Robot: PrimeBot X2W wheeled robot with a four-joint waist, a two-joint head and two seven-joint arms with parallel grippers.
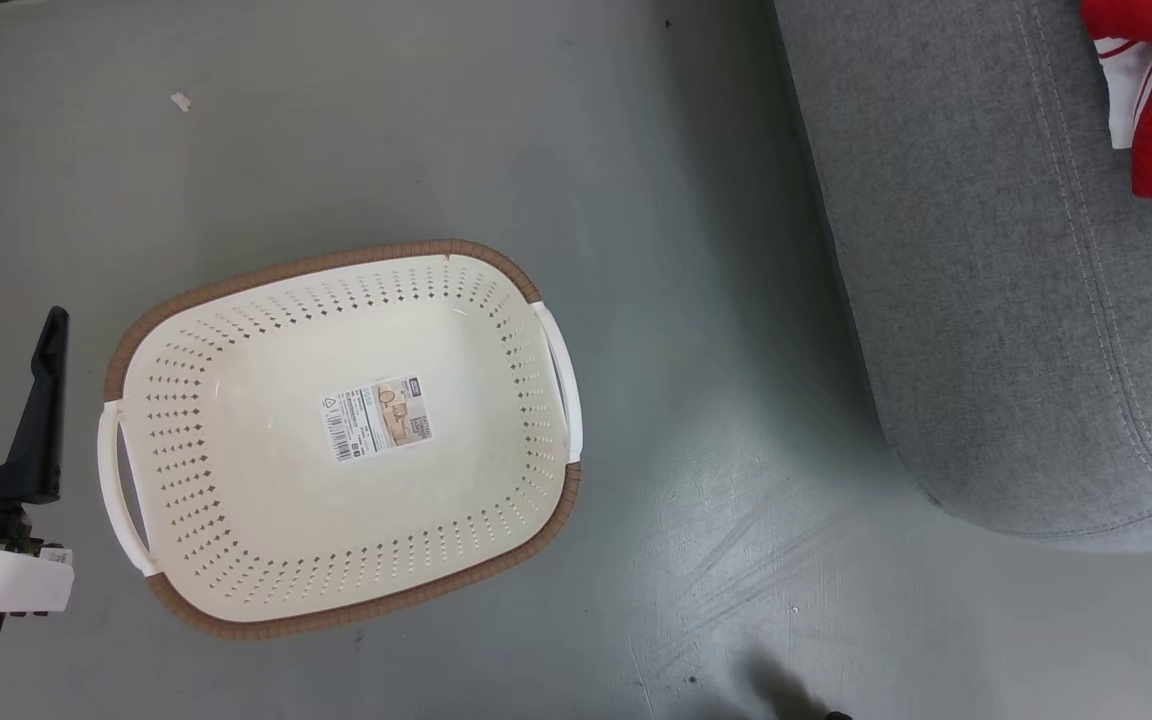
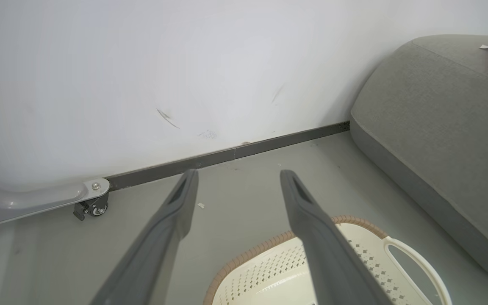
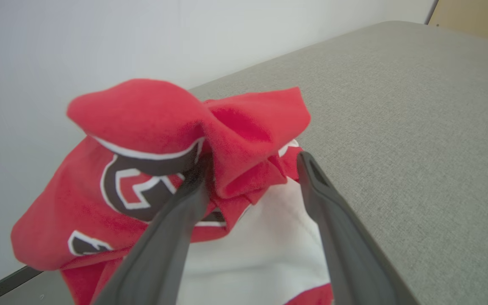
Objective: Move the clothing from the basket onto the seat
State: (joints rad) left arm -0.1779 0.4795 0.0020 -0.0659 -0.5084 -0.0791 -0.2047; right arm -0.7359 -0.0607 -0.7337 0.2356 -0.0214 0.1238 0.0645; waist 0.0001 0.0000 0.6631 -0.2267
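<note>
Both agape: left gripper by basket, right gripper astride clothing on seat

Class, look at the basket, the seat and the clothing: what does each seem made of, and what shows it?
Basket: probably moulded plastic, smooth cream walls with regular holes, faint sheen.
Seat: grey woven upholstery, matt, stitched seams.
Clothing: thin soft red fabric, perhaps synthetic, bunched in folds.

The red clothing, white-trimmed with dark white-outlined numerals, lies bunched on the grey seat. The cream, brown-rimmed basket stands upright and empty on the floor, near the seat but apart.
</note>
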